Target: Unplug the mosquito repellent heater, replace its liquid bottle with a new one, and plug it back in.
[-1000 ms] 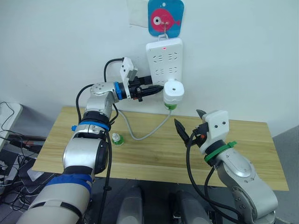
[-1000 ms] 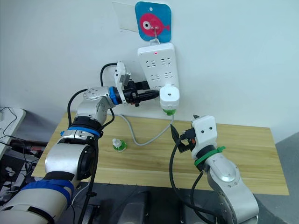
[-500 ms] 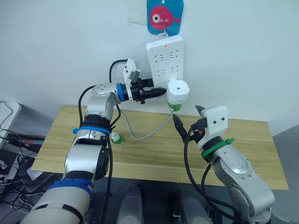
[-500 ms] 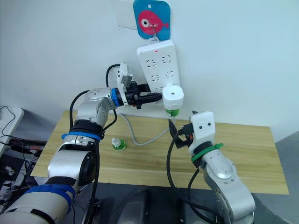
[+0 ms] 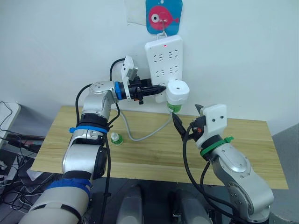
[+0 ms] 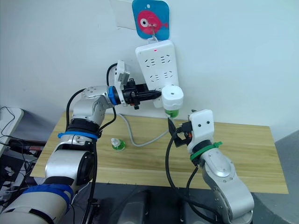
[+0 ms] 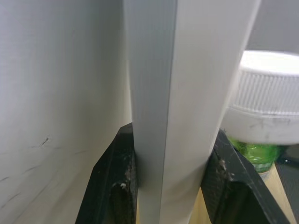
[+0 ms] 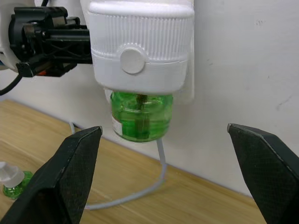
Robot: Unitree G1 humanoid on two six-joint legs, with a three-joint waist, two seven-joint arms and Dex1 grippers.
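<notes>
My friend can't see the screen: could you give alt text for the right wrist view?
A white heater with a green bottle under it hangs on the wall, framed by the open right claw. The left claw sits beside the heater; a spare bottle stands on the table.

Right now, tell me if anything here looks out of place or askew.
Nothing looks damaged or spilled. The heater sits plugged into the wall power strip, its green bottle upright beneath. The left gripper clamps the strip's edge, the right gripper waits open below the bottle. A small spare bottle stands alone on the table.

Wooden table (image 5: pixel 243 140) with perhaps green bottle (image 5: pixel 116 138)
</notes>
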